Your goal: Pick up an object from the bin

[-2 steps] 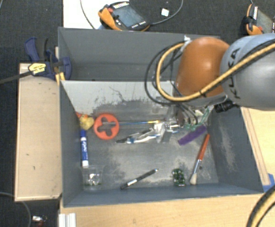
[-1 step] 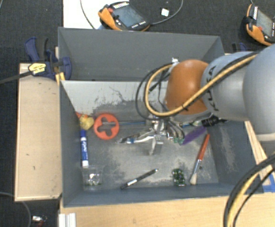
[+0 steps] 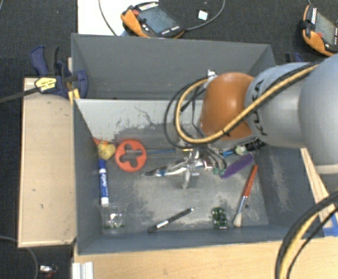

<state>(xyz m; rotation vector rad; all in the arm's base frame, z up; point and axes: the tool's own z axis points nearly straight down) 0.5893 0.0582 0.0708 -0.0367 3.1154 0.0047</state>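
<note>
Grey metal bin (image 3: 157,63), seen from above: I have the arm reaching in from the right, its orange wrist cover (image 3: 227,106) and looped cables (image 3: 183,118) hanging over the middle.

The bin holds a loose scatter. Along the left wall lie a yellowish lump (image 3: 106,151) and, just below it, a blue marker (image 3: 103,183) pointing toward the near wall. A small clear cup (image 3: 114,218) stands in the near left corner. An orange disc with a cross cut in it (image 3: 131,155) rests beside the lump. A black pen (image 3: 171,220) lies aslant near the front wall, a small green piece (image 3: 219,217) to its right. A brush with a red handle (image 3: 246,195) runs from that green piece up toward the right side.

The hand (image 3: 186,172) is low over the bin's middle, on or just above the bare floor. From here I cannot tell whether it is spread or pressed together, nor whether anything is in it. The nearest things are the orange disc to its left and a purple piece (image 3: 237,167) just to its right, partly under the wrist. The wrist and cables hide the floor behind the hand.

Beyond the far wall lies an orange-and-black device (image 3: 151,21).
</note>
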